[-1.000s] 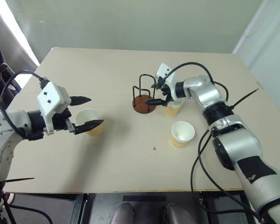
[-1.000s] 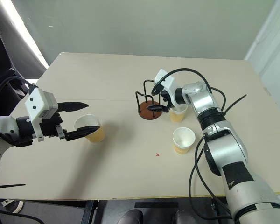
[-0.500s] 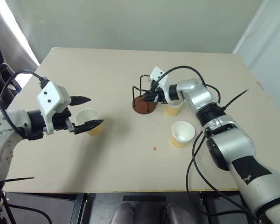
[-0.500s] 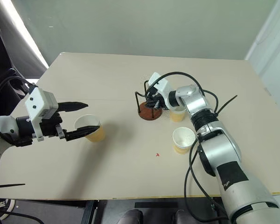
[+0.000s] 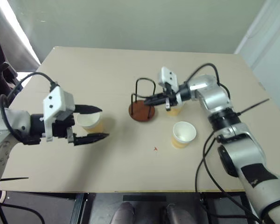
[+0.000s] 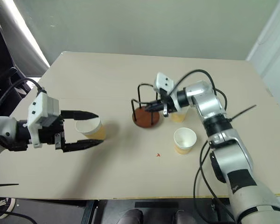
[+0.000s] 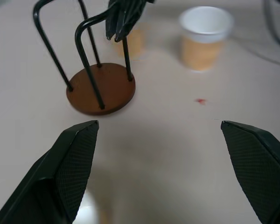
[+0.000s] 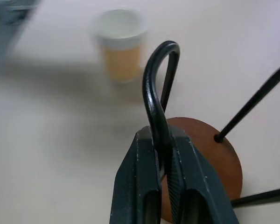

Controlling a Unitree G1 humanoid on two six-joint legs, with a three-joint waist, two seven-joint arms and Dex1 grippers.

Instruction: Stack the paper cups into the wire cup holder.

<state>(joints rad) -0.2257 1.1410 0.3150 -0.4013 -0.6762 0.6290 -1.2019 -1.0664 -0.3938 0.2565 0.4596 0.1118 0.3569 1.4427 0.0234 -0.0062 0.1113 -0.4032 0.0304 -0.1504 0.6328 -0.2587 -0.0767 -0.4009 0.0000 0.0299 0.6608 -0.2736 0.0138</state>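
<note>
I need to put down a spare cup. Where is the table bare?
Bare: the far stretch behind the wire cup holder, and the near middle around the red mark. Crowded: right of the holder, where the right claw and two paper cups gather.

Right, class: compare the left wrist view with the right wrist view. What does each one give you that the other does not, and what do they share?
Left wrist view alone: the left hand with its fingers wide apart and nothing held between them, a paper cup standing upright, and a small red mark on the table.
Right wrist view alone: a second cup seen whole, standing apart from the holder.
Shared: the wire cup holder with nothing in it, and the right hand shut on one of its arches.
</note>
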